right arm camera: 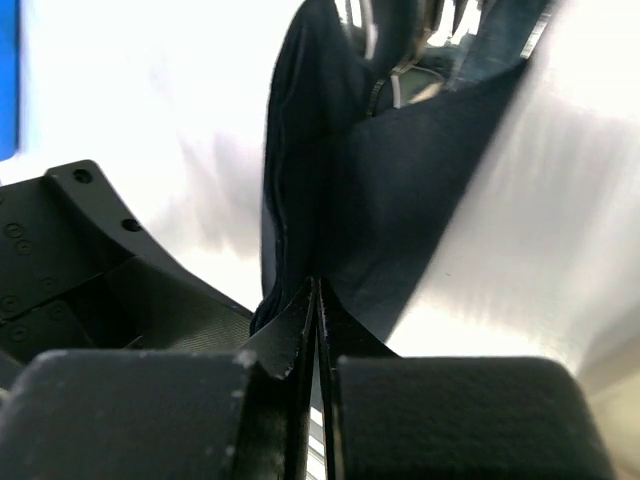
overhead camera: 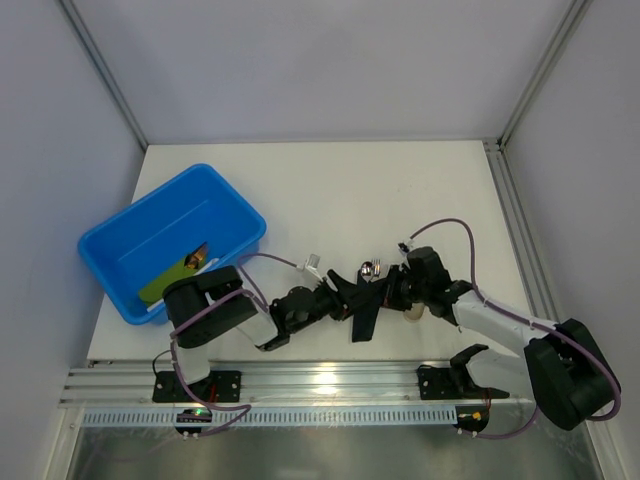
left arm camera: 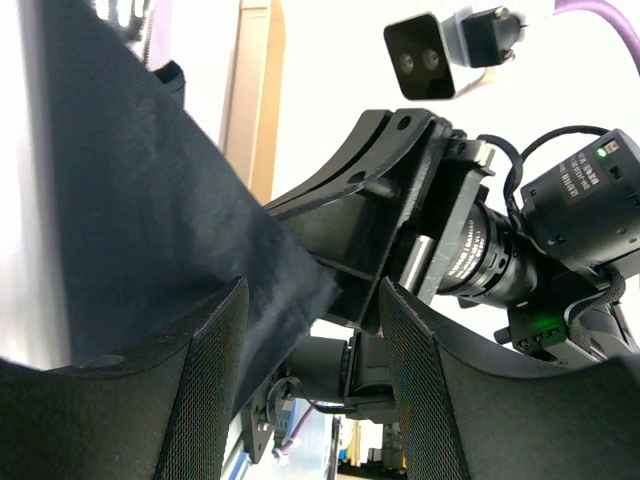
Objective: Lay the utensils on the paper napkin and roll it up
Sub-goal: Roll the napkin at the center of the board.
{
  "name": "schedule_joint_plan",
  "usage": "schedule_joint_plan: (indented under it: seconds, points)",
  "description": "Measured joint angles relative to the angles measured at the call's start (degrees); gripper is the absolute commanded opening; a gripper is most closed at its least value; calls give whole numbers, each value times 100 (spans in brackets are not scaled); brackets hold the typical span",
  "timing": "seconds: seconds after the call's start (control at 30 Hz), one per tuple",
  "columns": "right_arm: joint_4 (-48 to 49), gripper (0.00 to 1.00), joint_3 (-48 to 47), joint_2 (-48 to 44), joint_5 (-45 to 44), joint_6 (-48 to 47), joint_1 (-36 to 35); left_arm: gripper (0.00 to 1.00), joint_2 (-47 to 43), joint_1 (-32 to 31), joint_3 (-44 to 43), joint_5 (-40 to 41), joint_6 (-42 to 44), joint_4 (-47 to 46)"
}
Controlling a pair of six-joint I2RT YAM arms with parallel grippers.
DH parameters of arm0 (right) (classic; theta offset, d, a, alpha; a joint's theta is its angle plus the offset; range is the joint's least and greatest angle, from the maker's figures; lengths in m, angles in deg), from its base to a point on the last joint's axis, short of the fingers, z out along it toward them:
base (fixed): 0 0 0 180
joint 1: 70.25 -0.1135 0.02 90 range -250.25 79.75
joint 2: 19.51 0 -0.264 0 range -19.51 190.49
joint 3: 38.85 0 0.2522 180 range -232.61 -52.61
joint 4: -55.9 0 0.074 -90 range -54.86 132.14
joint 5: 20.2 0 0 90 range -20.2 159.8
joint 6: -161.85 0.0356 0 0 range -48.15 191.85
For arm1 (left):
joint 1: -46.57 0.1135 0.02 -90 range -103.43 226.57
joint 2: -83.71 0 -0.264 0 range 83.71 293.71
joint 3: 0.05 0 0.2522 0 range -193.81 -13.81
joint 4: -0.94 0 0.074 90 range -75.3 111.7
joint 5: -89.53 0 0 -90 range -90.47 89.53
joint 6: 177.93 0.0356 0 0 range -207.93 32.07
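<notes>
From above, both arms lie low and reach toward each other, meeting close to the middle of the white table's (overhead camera: 400,190) near edge. The thin matte black paper napkin (overhead camera: 365,305) lies folded on the table between them. A shiny silver metal utensil (overhead camera: 370,268) shows just beyond it, and a blue plastic tub (overhead camera: 245,215) sits toward the left edge.

Only the right wrist view shows the grip. The right tool (right arm camera: 315,285) is pinched closed on a fold of the black paper napkin (right arm camera: 400,180).

The left wrist view shows the left tool (left arm camera: 312,290) with its jaws standing apart, a napkin corner (left arm camera: 150,200) draped beside one finger and not clamped. The right arm's motor housing carries white print, too blurred to read.
</notes>
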Motion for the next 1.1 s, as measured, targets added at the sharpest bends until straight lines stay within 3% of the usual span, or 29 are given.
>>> schedule_joint_plan:
  seconds: [0.57,0.9,1.1]
  points:
    - [-879,6,9,-452,-833,2,0,56,247,-7,-197,-146,0,20]
    - [-1165,41,81,-1266,-697,68,50,56,247,-7,-199,-149,0,20]
    - [-1335,46,144,-1596,-555,151,122,57,245,-7,-199,-146,2,28]
